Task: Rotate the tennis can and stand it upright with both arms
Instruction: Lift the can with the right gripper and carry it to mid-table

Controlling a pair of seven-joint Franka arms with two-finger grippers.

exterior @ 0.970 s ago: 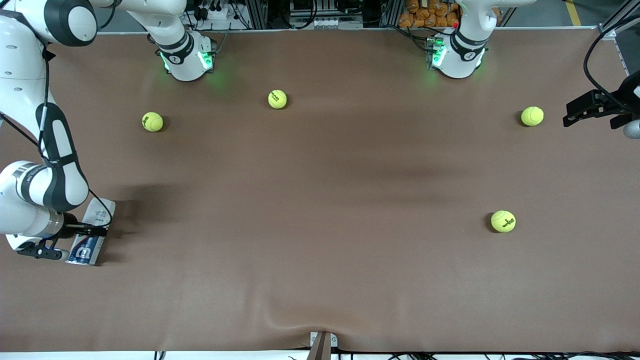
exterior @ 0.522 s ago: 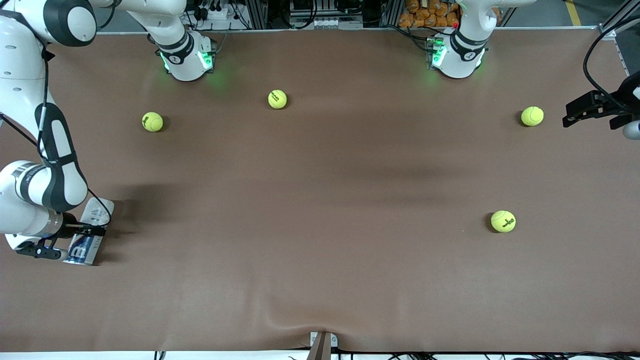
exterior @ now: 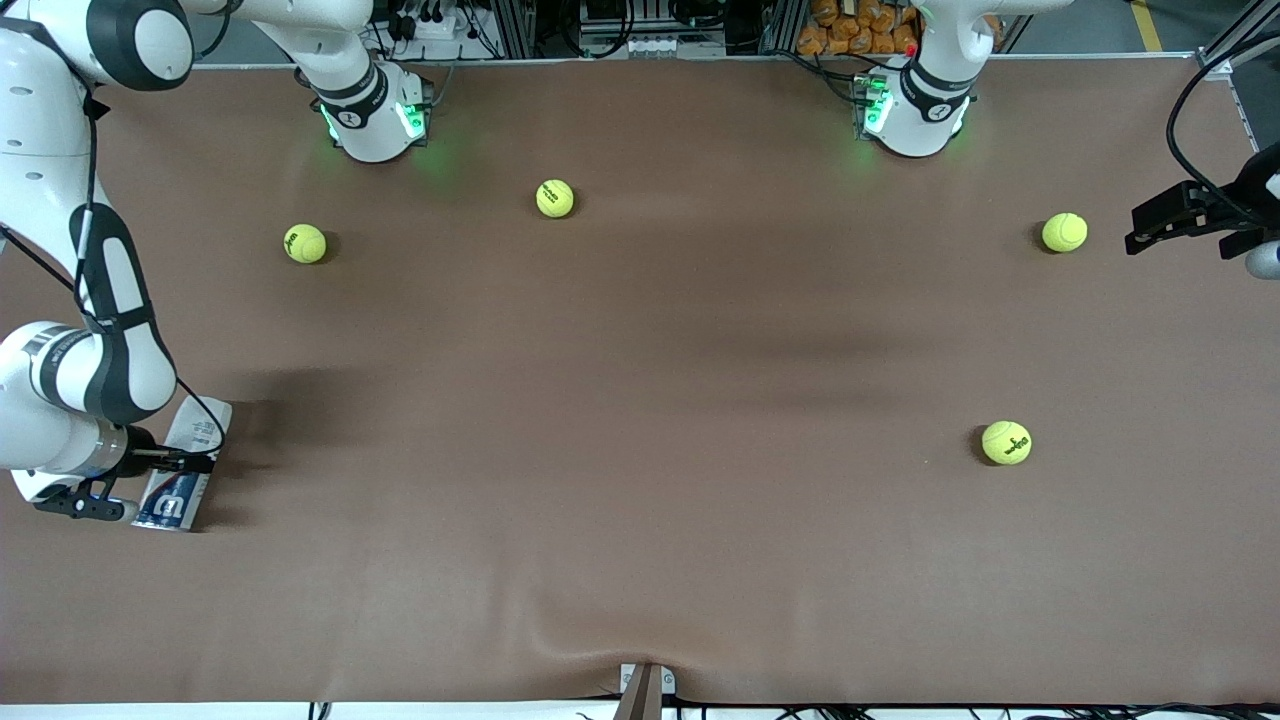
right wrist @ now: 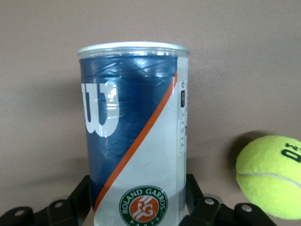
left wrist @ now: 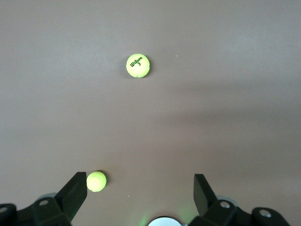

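The tennis can (exterior: 184,466) is a clear-and-white tube with a navy band. It lies tilted at the right arm's end of the table, navy end nearer to the front camera. My right gripper (exterior: 150,472) is closing on it about mid-length. In the right wrist view the can (right wrist: 134,132) fills the middle, with a dark finger (right wrist: 79,197) at each side. My left gripper (exterior: 1185,215) is open and empty, waiting at the left arm's end of the table; in its wrist view (left wrist: 140,194) the jaws stand wide apart over the mat, where two balls lie.
Several yellow-green tennis balls lie on the brown mat (exterior: 640,400): near the right arm's base (exterior: 305,243), mid-table (exterior: 555,198), beside the left gripper (exterior: 1064,232), and nearer the front camera (exterior: 1006,442). One ball (right wrist: 270,176) shows beside the can.
The can and right gripper shifted slightly toward the table's end, then back. The left arm has not moved.
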